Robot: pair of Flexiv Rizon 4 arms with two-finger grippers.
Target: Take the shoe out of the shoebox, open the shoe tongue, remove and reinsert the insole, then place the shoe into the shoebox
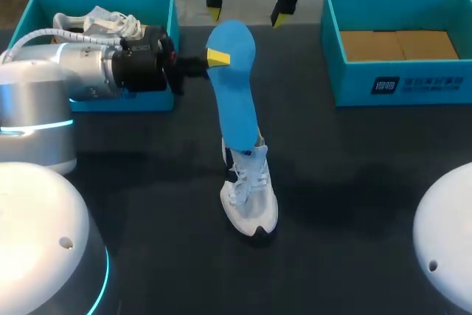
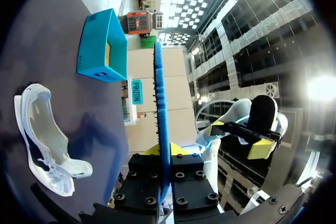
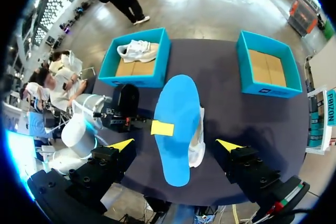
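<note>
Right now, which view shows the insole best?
Right wrist view: the insole shows its whole blue face, flat-on. Head view shows it too, its lower end overlapping the shoe. Left wrist view shows only its thin edge, clamped in the left claw.

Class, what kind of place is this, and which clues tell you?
Likely a robot lab bench: a left end effector gripping a blue insole near a shoe, with teal shoeboxes on a dark table.
</note>
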